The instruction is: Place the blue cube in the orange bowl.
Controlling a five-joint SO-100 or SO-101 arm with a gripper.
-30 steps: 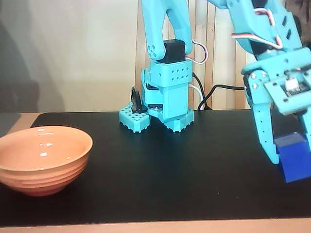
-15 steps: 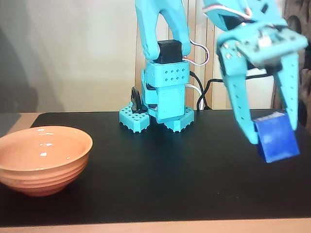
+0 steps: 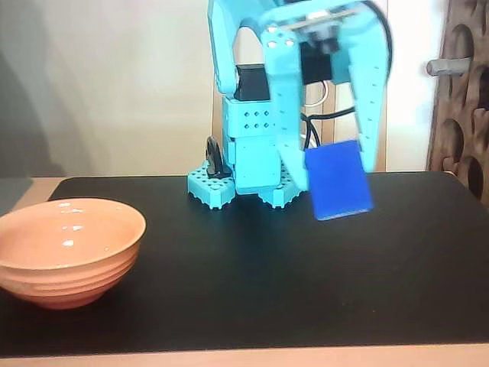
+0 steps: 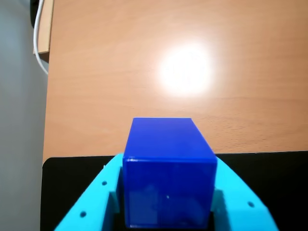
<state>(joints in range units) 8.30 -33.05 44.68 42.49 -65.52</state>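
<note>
We see the two turquoise jaws closed against opposite faces of the blue cube (image 3: 338,180), so the gripper (image 3: 333,170) holds it clear of the black mat (image 3: 306,260) — slightly tilted in the fixed view. In the wrist view the cube (image 4: 168,173) fills the gap between the fingers (image 4: 91,204), above the mat's edge and a wooden tabletop (image 4: 144,57). The orange bowl (image 3: 67,251) sits well apart — at the mat's left end, nothing visible in it.
</note>
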